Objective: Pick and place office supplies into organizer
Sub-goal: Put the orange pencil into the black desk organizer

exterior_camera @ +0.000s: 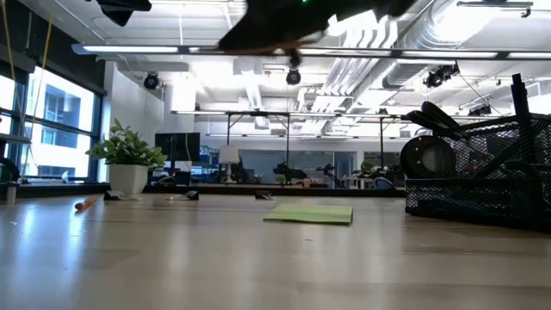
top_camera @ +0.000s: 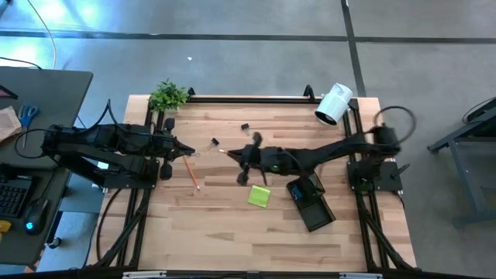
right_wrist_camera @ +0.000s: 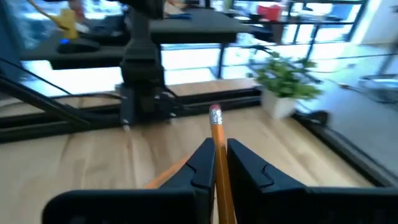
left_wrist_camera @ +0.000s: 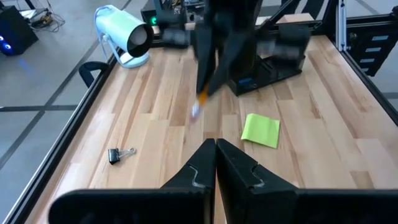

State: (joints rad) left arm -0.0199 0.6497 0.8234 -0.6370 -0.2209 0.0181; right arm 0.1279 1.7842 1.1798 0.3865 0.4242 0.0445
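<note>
My right gripper (right_wrist_camera: pixel 216 152) is over the middle of the table (top_camera: pixel 246 159) and is shut on an orange pencil (right_wrist_camera: pixel 217 134). A second orange pencil (top_camera: pixel 191 172) lies flat on the wood near my left gripper (left_wrist_camera: pixel 216 155), which is shut, touches nothing and sits at the table's left (top_camera: pixel 186 151). The lime-green pad (top_camera: pixel 260 195) lies flat beside the black organizer (top_camera: pixel 310 203). Small black clips (top_camera: pixel 214 142) (top_camera: pixel 245 126) lie toward the far side. My right gripper pinches the orange pencil between its two fingers (right_wrist_camera: pixel 202 165). The pencil lies along the fingers, and its eraser end (right_wrist_camera: pixel 215 115) sticks out past the fingertips. The fingers slant down toward the table's left. The pencil (left_wrist_camera: pixel 202 96) is lifted clear of the table.
A white desk lamp (top_camera: pixel 334 104) stands at the far right corner and a potted plant (top_camera: pixel 168 95) at the far left corner. A black clip (left_wrist_camera: pixel 120 154) lies ahead of the left gripper. Bare wood shows along the near side (top_camera: pixel 232 240).
</note>
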